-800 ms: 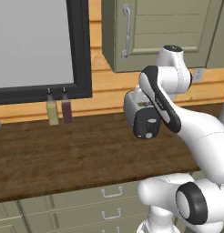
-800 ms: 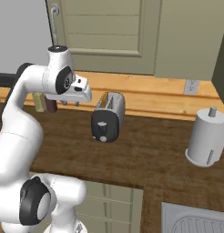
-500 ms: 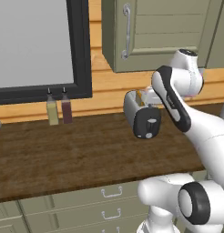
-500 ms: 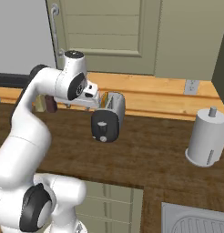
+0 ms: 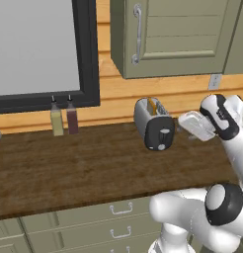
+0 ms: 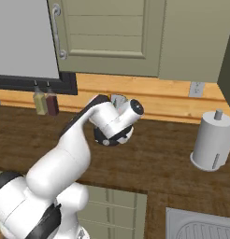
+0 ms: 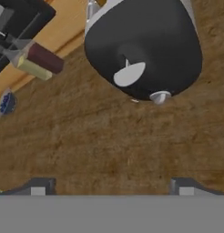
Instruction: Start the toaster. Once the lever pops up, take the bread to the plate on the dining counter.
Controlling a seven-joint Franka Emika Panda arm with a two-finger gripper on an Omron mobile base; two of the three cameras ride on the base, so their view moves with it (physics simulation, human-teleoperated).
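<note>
The light is soft and even in every picture — bright enough to see all of it, with no dark corners. It seems to come from above and in front. Shadows are faint. None shows under the toaster on the wood, and none shows under the green cupboard along the wall. The white arm has smooth grey shading on its round parts and no hard shine. The grey window pane is flat, with no glare. Edges look a bit soft and jagged — most of all in the hand view, where the toaster's black end and the wood grain look blurry up close. Straight lines stay straight at the edges.
</note>
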